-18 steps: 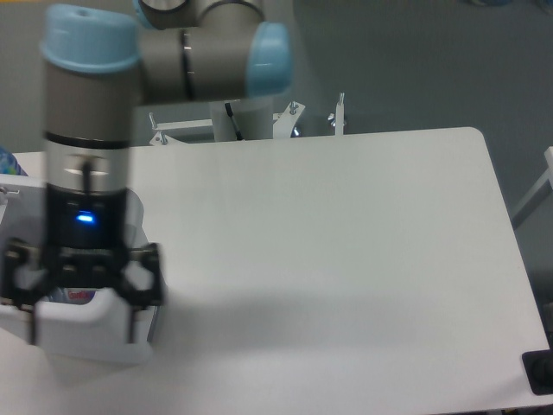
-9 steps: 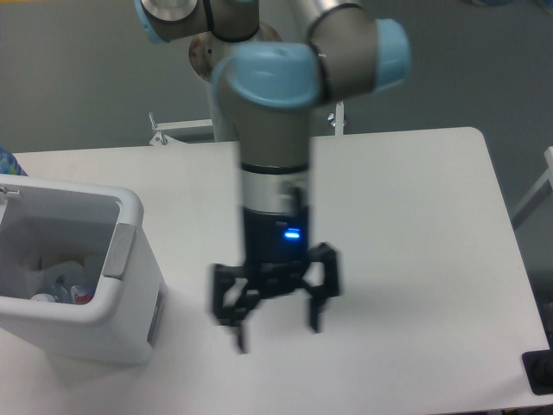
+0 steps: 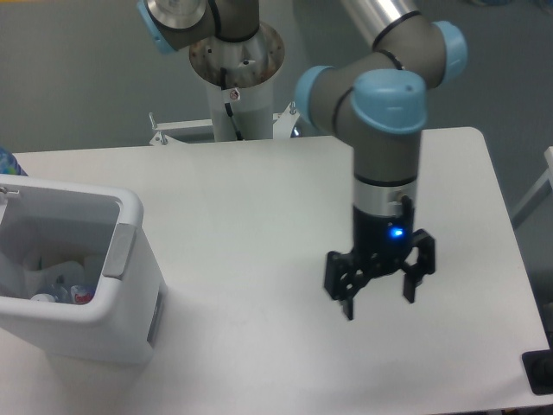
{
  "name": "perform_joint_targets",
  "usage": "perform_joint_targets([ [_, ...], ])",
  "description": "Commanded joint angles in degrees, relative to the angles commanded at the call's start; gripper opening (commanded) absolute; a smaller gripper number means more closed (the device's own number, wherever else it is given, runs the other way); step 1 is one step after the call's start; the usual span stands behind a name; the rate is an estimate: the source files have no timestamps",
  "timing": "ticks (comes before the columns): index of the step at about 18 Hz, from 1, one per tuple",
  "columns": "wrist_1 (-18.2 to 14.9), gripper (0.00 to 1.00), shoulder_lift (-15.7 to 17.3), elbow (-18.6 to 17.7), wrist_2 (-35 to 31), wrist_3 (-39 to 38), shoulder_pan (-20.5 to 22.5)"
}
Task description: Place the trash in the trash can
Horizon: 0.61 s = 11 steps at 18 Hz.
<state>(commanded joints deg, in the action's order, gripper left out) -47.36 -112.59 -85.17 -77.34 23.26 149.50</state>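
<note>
The white trash can (image 3: pixel 130 259) with a grey handle panel stands at the table's left edge. Inside it lies the trash: a crumpled white wad (image 3: pixel 47 262) and a clear crinkled bottle (image 3: pixel 65 292) low in the bin, both partly hidden by the walls. My gripper (image 3: pixel 378 300) hangs over the right half of the table, far from the can, open with nothing between its fingers.
The arm's base column (image 3: pixel 236 73) rises behind the table's far edge. A black object (image 3: pixel 540 372) sits at the lower right corner of the table. A blue item (image 3: pixel 5 162) peeks in at the left edge.
The gripper has swung from above the trash can rightward across the table, staying open and empty. The trash lies in the can.
</note>
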Motion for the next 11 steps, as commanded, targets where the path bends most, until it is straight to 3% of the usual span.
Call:
perform_joint_targets([
  [6, -8.61, 1.0, 0.44, 0.26, -0.79, 18.37, 2.11],
  [9, -12.31, 1.0, 0.27, 1.32, -7.1, 25.59, 1.85],
  [11, -12.76, 1.0, 0.0, 1.23, -10.36, 29.02, 1.5],
])
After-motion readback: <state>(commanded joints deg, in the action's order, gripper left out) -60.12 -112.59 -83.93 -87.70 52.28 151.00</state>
